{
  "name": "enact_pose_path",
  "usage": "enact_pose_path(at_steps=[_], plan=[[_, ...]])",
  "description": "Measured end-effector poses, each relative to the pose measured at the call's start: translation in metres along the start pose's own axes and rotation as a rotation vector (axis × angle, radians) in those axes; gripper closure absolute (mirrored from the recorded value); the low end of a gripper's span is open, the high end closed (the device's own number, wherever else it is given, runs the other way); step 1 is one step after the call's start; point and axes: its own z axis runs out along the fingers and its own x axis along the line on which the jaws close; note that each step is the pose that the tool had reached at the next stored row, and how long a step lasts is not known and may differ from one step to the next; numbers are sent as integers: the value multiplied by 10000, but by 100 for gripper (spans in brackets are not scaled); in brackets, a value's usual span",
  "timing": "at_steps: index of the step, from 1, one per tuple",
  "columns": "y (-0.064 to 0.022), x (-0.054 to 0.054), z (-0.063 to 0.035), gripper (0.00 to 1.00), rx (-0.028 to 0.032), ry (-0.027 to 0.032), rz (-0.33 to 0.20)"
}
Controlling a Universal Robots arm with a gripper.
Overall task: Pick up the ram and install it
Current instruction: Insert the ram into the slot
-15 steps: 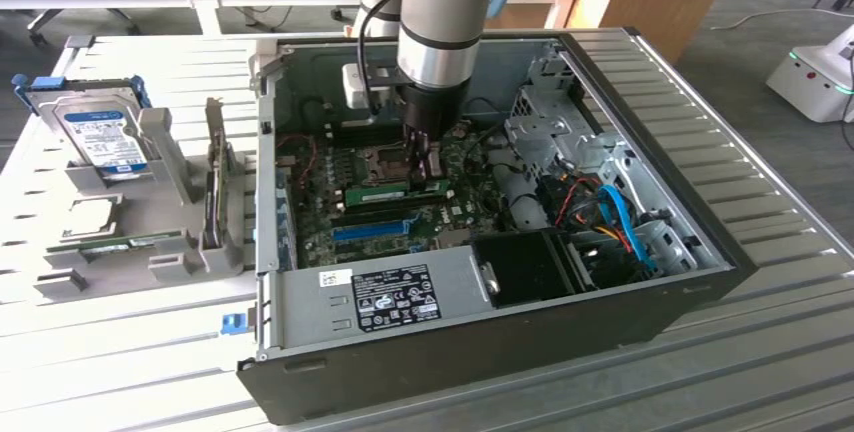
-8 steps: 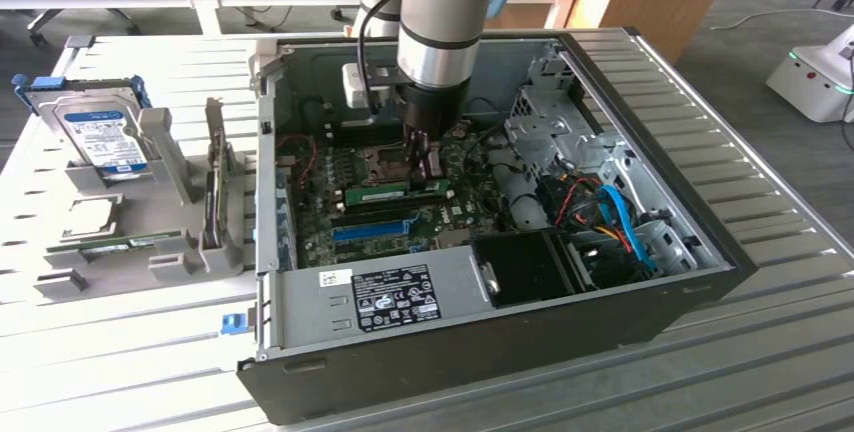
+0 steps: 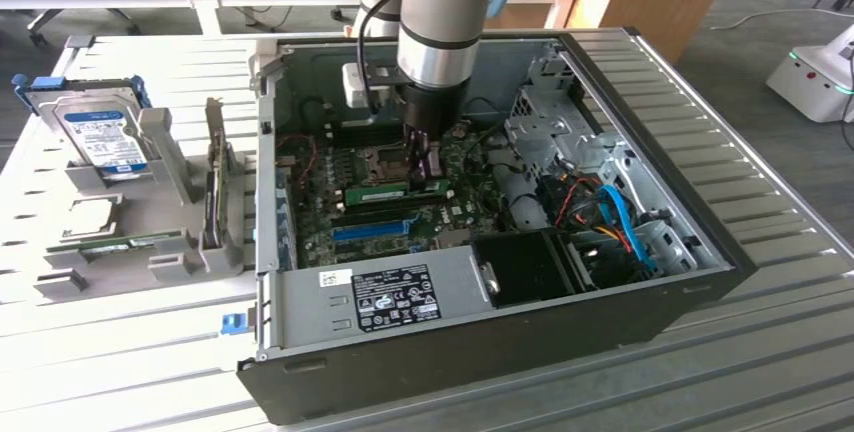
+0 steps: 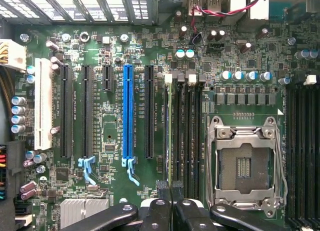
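Find the ram [image 3: 398,192] standing on edge between the CPU socket [image 3: 380,160] and the blue slot [image 3: 372,229], at 6 o'clock of the socket in the exterior view, in line with the outermost of the memory slots [image 4: 187,131]. Read the step as insertion, seating depth not discernible, and judge it to call for straight downward pressure with the edge kept aligned. Note the gripper [image 4: 170,190] pressed nearly together, pinching the stick's top edge near one end.
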Motion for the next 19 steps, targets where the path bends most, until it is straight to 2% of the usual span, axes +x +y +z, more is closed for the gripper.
enact_pose_path(at_steps=[19], plan=[[0, 0, 15, 88, 0, 1, 1]])
